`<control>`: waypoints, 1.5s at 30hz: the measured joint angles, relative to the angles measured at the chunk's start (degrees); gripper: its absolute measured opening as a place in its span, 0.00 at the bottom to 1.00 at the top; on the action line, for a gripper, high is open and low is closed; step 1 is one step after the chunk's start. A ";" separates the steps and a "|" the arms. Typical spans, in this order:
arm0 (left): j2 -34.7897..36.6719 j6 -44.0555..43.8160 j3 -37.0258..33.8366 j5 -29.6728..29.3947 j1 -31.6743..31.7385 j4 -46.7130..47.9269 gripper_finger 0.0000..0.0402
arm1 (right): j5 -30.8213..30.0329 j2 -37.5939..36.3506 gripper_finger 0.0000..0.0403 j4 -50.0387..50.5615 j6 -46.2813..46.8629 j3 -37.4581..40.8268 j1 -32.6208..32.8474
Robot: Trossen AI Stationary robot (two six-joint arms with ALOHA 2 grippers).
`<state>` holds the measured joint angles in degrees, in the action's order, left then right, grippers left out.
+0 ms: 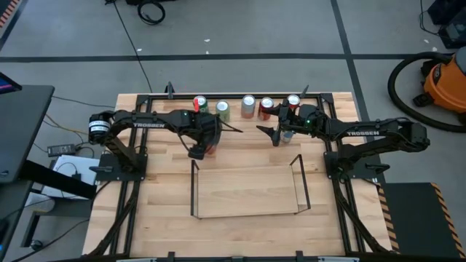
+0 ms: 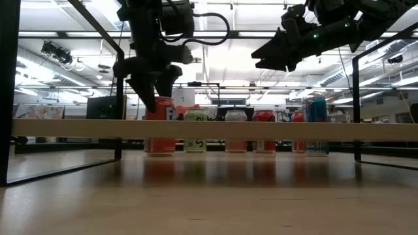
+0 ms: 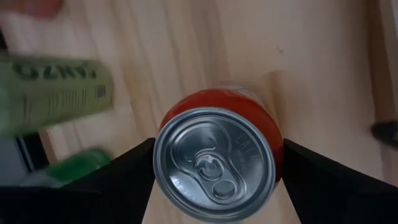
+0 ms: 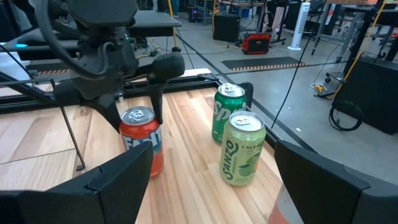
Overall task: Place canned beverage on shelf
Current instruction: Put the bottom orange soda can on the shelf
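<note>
A red can (image 1: 212, 150) stands upright on the table, just beyond the far edge of the shelf (image 1: 247, 193), a low black rod frame with a pale wood floor. My left gripper (image 1: 204, 149) reaches down over the can, whose silver lid (image 3: 214, 162) shows between the fingers. The right wrist view shows this can (image 4: 142, 146) with the left fingers around its top. My right gripper (image 1: 271, 133) hangs open and level above the table, right of the can, holding nothing. My left gripper has the red can between its two fingers. One finger (image 3: 134, 168) lies against one side of the wall and the other against the opposite side (image 3: 281, 155), just under the rim. The fingers come from above, pointing steeply down. The can stands upright on the table.
A row of cans stands along the far edge: a green one (image 1: 200, 104), a pale green one (image 1: 222, 109), a silver one (image 1: 248, 105) and two red ones (image 1: 266, 108). The green can (image 4: 229, 115) and the pale green can (image 4: 242, 149) stand close to the red can.
</note>
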<state>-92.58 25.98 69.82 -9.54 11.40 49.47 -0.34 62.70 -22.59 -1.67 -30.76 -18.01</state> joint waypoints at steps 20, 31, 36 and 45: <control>0.00 -47.43 0.00 0.31 -0.09 -2.60 0.78 | 0.00 0.00 0.86 0.00 0.02 0.00 0.00; -0.02 -45.50 0.00 0.30 -0.09 -2.67 0.78 | 0.00 0.00 0.86 0.00 0.02 0.00 0.01; -0.07 -42.76 0.00 -3.58 -0.15 -1.40 0.79 | -0.02 0.00 0.86 -0.02 0.02 0.00 -0.02; -0.13 -41.20 -0.07 -8.52 0.05 3.72 0.79 | -0.02 0.00 0.86 -0.07 0.04 0.00 -0.01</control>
<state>-92.71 -15.22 69.76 -18.06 11.44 53.19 -0.36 62.70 -22.65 -1.63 -30.76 -18.02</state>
